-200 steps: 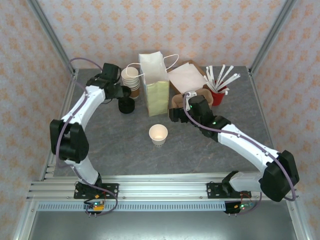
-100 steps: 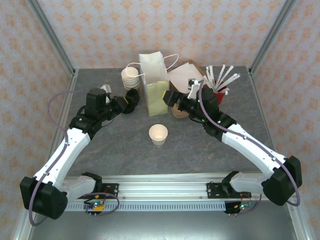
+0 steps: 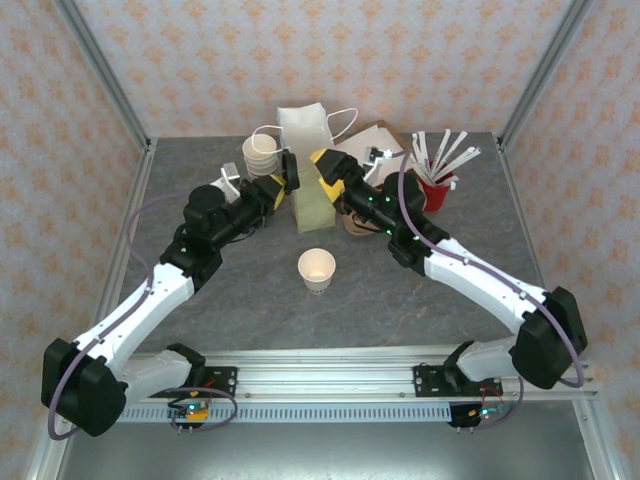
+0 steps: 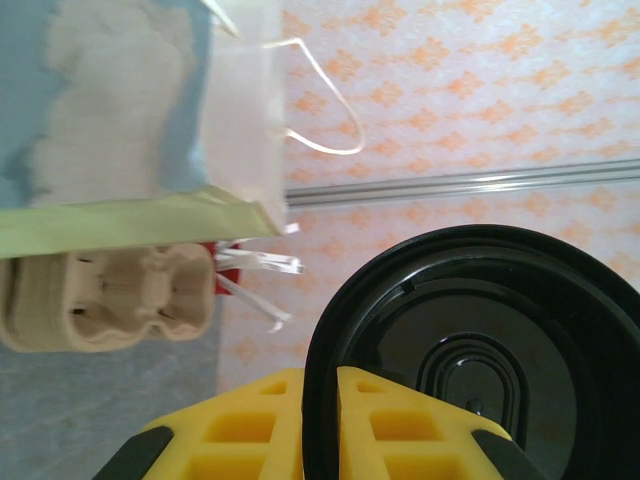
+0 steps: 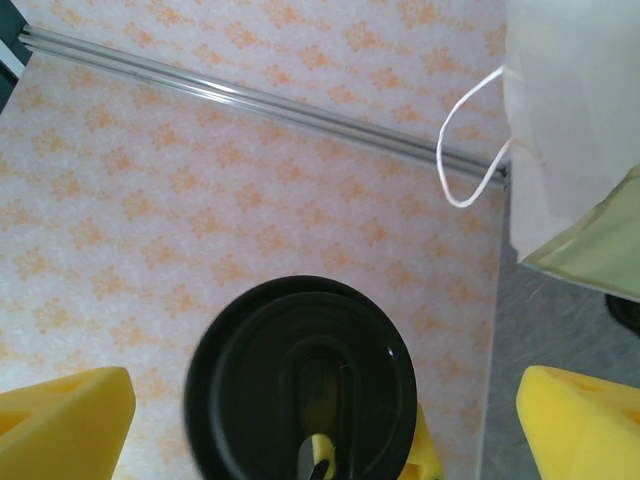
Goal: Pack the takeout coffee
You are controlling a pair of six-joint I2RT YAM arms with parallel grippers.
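Grey tabletop (image 3: 260, 310) bears the coffee cup (image 3: 316, 268), not yet lidded. Its black lid (image 4: 480, 350) is pinched on edge by the left gripper (image 3: 283, 178); the right gripper (image 3: 328, 172) is spread wide, facing it. The coffee cup is found at 5 o'clock from the left, 6 o'clock from the right, neither nearer.
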